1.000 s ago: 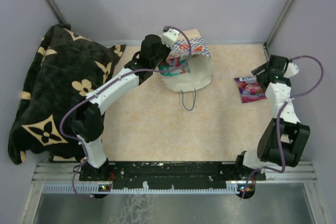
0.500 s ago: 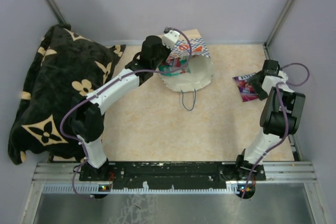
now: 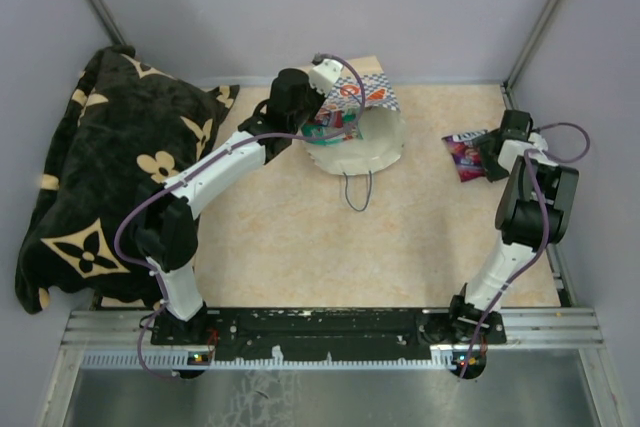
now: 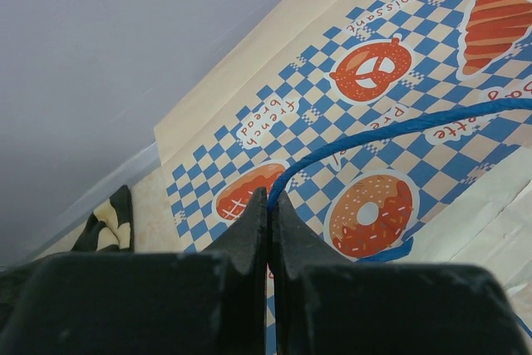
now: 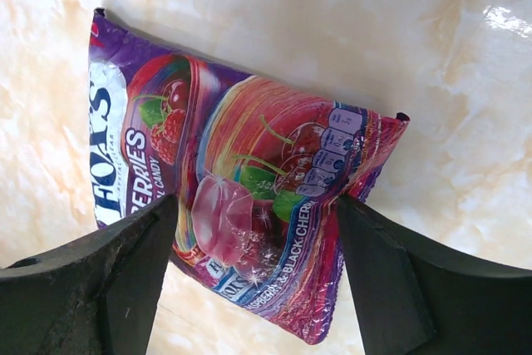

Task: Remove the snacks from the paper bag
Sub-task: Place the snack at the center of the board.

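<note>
The paper bag (image 3: 372, 137) lies on its side at the back middle of the table, mouth toward me. Colourful snacks (image 3: 330, 128) show inside its left edge. My left gripper (image 3: 337, 96) sits at the bag's upper rim. In the left wrist view the left gripper (image 4: 271, 208) is shut on the bag's blue string handle (image 4: 374, 127), above the checkered paper bag (image 4: 366, 64). A purple-pink snack packet (image 3: 463, 155) lies on the table at the right. My right gripper (image 3: 489, 155) hangs over it. The right gripper (image 5: 253, 239) is open, with the snack packet (image 5: 241, 197) between its fingers.
A black floral blanket (image 3: 110, 167) is heaped at the left side of the table. The bag's second blue handle (image 3: 358, 192) trails onto the table toward me. Grey walls close in the back and right, near the right arm.
The right arm has folded its elbow up and swung its wrist down over the purple packet, which now lies slightly farther back. The left arm and the bag have stayed put.
</note>
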